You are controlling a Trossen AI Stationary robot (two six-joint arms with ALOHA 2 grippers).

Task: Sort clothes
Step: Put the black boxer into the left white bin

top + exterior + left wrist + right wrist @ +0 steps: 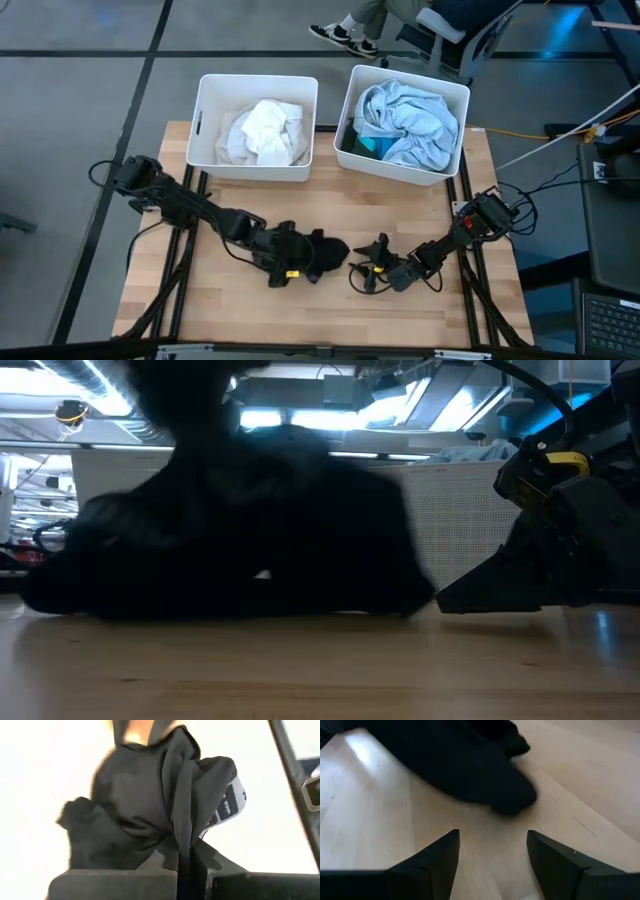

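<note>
2 grippers sit low over your table. Your left gripper is clamped on the black garment, which bunches just ahead of its fingers. Your right gripper faces it from just beside, fingers spread wide, holding nothing.

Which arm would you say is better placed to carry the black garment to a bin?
Probably the left: the left gripper is already shut on the black garment, while the right gripper sits open beside it.
</note>
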